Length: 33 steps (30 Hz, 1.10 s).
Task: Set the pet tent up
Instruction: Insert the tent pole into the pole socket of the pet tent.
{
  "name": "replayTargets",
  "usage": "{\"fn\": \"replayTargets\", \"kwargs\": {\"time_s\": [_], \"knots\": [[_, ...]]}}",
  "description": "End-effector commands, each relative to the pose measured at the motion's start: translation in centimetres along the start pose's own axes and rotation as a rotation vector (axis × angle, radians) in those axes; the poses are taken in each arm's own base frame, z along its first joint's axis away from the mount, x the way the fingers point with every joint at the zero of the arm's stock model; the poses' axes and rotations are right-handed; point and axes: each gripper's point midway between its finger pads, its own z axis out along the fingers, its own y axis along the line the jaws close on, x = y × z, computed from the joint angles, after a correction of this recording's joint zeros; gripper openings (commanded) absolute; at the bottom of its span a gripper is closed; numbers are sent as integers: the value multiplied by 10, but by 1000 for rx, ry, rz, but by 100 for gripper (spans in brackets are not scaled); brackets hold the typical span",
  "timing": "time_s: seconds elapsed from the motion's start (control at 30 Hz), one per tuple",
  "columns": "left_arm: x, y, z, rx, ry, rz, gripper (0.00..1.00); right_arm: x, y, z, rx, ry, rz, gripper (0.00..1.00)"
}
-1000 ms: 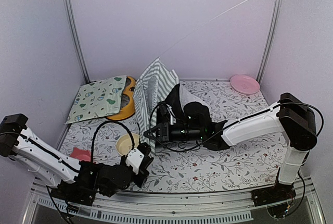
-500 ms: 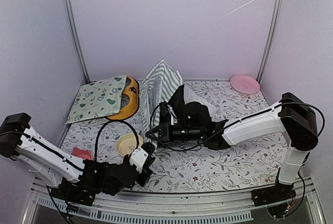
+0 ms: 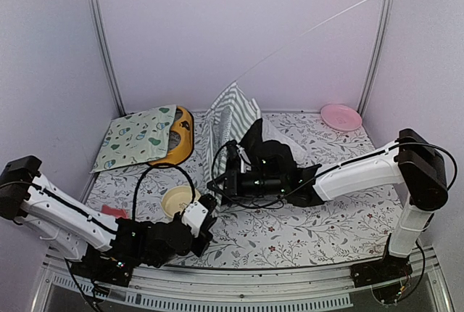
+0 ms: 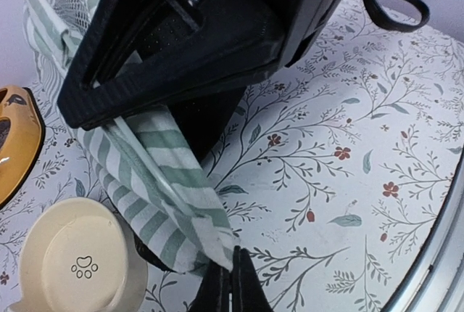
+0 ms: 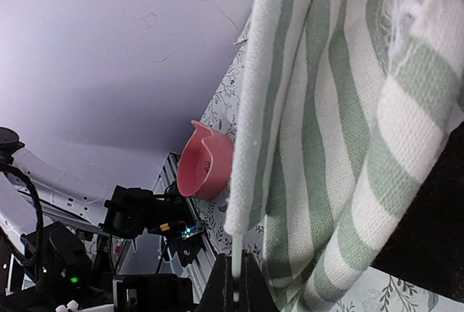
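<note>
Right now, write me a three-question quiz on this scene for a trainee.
1. True or false: the pink plate lies in the far right corner.
2. What is the right gripper pinching? A) a thin white pole B) the printed mat C) a black cable
3. Fill in: the cream bowl carries a small ___ print.

Key: 1 true; 2 A; 3 paw.

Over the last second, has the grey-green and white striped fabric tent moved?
Yes. The striped tent shifted right, away from the round orange dish, which stayed put.
</note>
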Motion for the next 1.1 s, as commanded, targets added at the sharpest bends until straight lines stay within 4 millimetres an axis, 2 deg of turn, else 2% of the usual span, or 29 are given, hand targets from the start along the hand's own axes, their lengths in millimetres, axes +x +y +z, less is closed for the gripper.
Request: {"fn": "replayTargets", "kwargs": {"time_s": [0.0, 0.1, 0.13, 0.2, 0.4, 0.57, 0.63, 0.67, 0.9, 0.97, 1.07], "knots": [[11, -22, 6, 60, 77, 48, 0, -61, -9, -10, 72, -161, -44, 0], [6, -22, 9, 37, 83, 41, 1, -53, 0, 0, 47, -125, -61, 0], [2, -20, 10, 30, 80, 31, 5, -50, 1, 2, 46, -112, -64, 0], [-5, -15, 8, 23, 67, -4, 18, -48, -1, 3, 48, -100, -70, 0], [-30, 10, -8, 26, 2, -109, 31, -64, 9, -8, 38, -100, -147, 0], [-51, 35, -24, 2, -57, -170, 36, -80, 16, -18, 9, -88, -195, 0], [-59, 48, -28, -10, -75, -212, 39, -77, 17, -18, -7, -54, -233, 0], [-63, 56, -30, -15, -86, -237, 40, -84, 31, -19, -38, -58, -261, 0], [-79, 116, -31, -52, -131, -369, 41, -94, 72, -25, -139, -16, -410, 0], [-86, 124, -31, -30, -150, -376, 38, -98, 78, -26, -143, -16, -434, 0], [-95, 110, -32, 83, -191, -335, 37, -107, 83, -26, -126, -26, -461, 0]]}}
